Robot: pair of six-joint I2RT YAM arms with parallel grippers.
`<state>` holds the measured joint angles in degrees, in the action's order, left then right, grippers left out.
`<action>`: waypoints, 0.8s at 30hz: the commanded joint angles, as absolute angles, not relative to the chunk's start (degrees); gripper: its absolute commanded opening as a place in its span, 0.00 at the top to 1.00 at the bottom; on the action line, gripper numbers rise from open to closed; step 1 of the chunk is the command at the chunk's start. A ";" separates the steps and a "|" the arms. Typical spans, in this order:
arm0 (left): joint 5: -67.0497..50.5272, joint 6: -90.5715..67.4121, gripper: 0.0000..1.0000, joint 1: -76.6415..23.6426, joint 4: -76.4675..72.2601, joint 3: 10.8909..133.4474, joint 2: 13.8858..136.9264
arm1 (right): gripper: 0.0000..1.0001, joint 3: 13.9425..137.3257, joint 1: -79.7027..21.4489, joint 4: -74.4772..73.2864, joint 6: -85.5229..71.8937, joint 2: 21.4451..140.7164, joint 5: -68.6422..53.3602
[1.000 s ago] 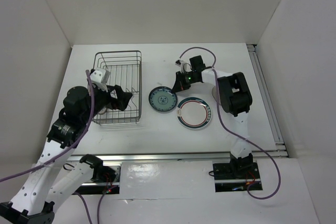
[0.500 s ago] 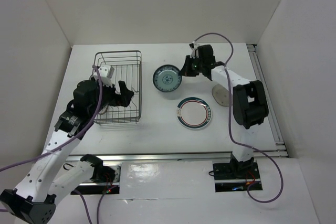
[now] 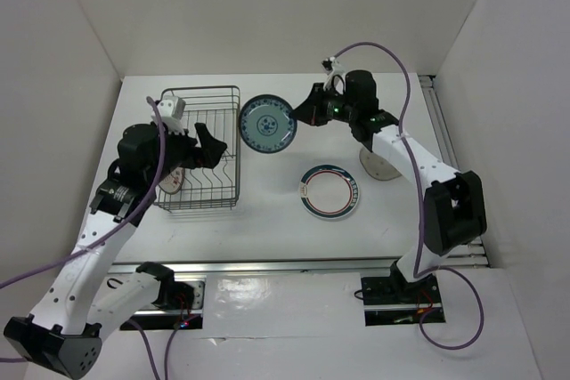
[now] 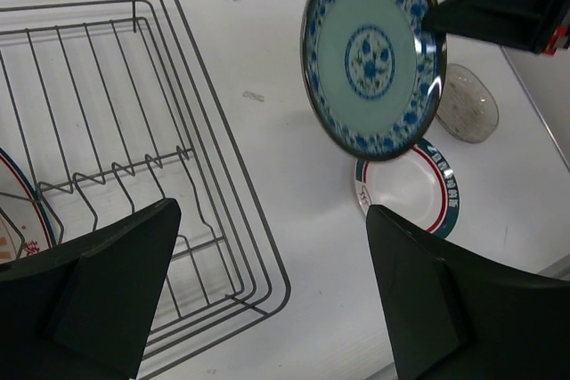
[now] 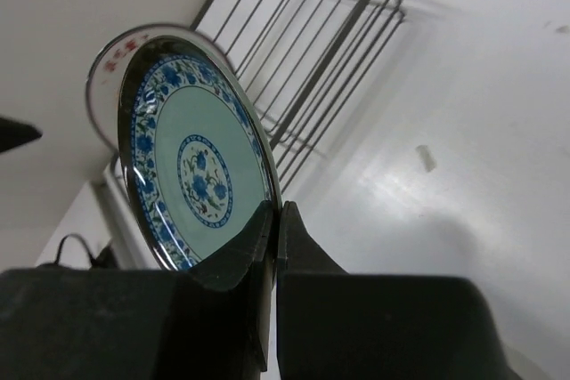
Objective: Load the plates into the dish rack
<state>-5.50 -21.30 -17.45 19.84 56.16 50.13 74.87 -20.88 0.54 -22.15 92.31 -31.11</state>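
From above: pinched at its right rim by the right end effector [image 3: 307, 115], fingers pressed together on it, the teal-blue plate [image 3: 267, 125]. Carried in the air fairly flat, patterned face tipped toward the near side, just right of the dish rack [image 3: 199, 88] by its far-right corner. Rack lying to the left of the load, long axis running far to near, so probably a leftward carry next, with the right arm. Spread wide and empty over the rack's right rim, the left end effector [image 3: 210, 149]. Lying flat mid-surface [image 3: 267, 229], the ring-rimmed plate [image 3: 330, 191]; toward the right edge, the beige plate [image 3: 374, 171]. From the left wrist: faces the held plate's pattern; a white plate [image 4: 18, 220] already stands in the rack's near-left corner. From the right wrist: grips the plate's rim, rack wires beyond.
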 commanded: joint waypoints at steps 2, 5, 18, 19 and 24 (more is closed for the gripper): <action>-14.47 -23.38 0.01 -14.68 13.02 55.20 48.79 | 1.00 72.17 -22.32 9.13 -24.43 88.24 -43.05; -20.19 -24.87 0.01 -13.01 10.03 53.88 48.26 | 1.00 71.46 -24.51 10.71 -24.96 86.84 -44.56; -27.33 -25.93 0.15 -10.11 8.79 52.83 51.06 | 1.00 67.76 -29.00 20.48 -29.62 84.73 -48.16; -27.33 -25.93 0.24 -9.59 8.27 52.82 51.06 | 1.00 67.76 -29.00 20.48 -29.62 85.25 -48.16; -27.86 -25.93 0.85 -9.05 7.73 52.82 50.36 | 1.00 68.38 -30.67 19.86 -29.62 86.92 -47.29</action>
